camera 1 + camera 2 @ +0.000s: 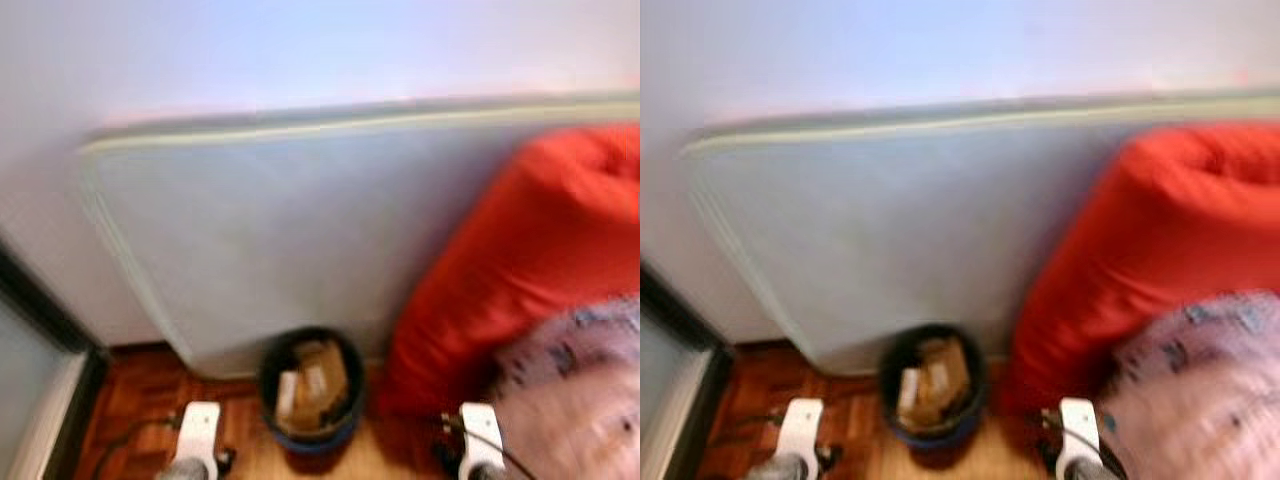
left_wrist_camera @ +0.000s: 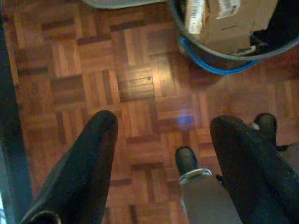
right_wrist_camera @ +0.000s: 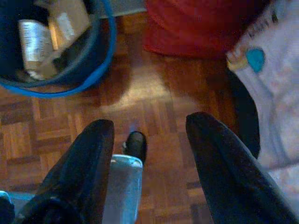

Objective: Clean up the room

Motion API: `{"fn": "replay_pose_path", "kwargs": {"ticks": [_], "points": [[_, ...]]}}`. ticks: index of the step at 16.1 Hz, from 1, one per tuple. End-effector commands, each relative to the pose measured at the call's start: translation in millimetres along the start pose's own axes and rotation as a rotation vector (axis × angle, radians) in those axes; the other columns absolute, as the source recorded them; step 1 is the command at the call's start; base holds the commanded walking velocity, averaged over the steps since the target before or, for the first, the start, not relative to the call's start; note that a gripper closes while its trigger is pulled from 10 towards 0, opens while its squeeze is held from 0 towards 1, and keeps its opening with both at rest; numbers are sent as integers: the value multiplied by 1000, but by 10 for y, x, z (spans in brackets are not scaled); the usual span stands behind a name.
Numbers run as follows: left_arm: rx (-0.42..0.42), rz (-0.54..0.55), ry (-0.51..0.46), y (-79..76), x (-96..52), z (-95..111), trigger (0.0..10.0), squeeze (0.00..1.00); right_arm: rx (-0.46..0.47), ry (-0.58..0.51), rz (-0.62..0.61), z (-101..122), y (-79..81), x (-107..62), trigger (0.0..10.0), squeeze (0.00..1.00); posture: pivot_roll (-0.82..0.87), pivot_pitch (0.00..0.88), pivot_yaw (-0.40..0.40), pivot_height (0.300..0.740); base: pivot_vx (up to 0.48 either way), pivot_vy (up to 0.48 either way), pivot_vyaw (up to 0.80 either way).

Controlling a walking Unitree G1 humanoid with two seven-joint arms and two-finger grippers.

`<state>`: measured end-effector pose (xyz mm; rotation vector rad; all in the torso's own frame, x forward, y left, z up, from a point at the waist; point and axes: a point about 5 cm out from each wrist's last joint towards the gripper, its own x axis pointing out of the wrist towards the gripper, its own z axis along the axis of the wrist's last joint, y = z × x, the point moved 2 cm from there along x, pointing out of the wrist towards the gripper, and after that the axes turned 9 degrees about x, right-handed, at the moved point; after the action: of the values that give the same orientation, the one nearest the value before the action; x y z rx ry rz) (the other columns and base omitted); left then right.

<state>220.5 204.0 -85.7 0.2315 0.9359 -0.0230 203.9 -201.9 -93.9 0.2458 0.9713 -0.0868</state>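
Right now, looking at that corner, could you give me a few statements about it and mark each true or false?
1. The bin holds cardboard. True.
2. The mattress lies flat on the floor. False: it stands on edge against the wall.
3. A red cushion sits right of the bin. True.
4. The left pincer grips a box. False: it is open over bare parquet.
5. The right pincer is shut. False: it is open, holding nothing.
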Motion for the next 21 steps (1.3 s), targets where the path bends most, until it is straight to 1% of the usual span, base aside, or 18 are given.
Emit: {"fn": "replay_pose_path", "kwargs": {"ticks": [1, 12, 21], "points": [[6, -15, 6, -57, 1, -10, 10000, 0, -3, 1, -9, -4, -41, -9, 10000, 0, -27, 0, 26, 740, 0, 0, -781], [-5, -14, -1, -55, 4, 12, 10000, 0, -1, -2, -15, 15, -47, -8, 10000, 0, -34, 0, 29, 740, 0, 0, -781], [12, -28, -1, -62, 4, 13, 10000, 0, -1, -2, -16, 13, -44, -7, 10000, 0, -33, 0, 30, 740, 0, 0, -781]]}}
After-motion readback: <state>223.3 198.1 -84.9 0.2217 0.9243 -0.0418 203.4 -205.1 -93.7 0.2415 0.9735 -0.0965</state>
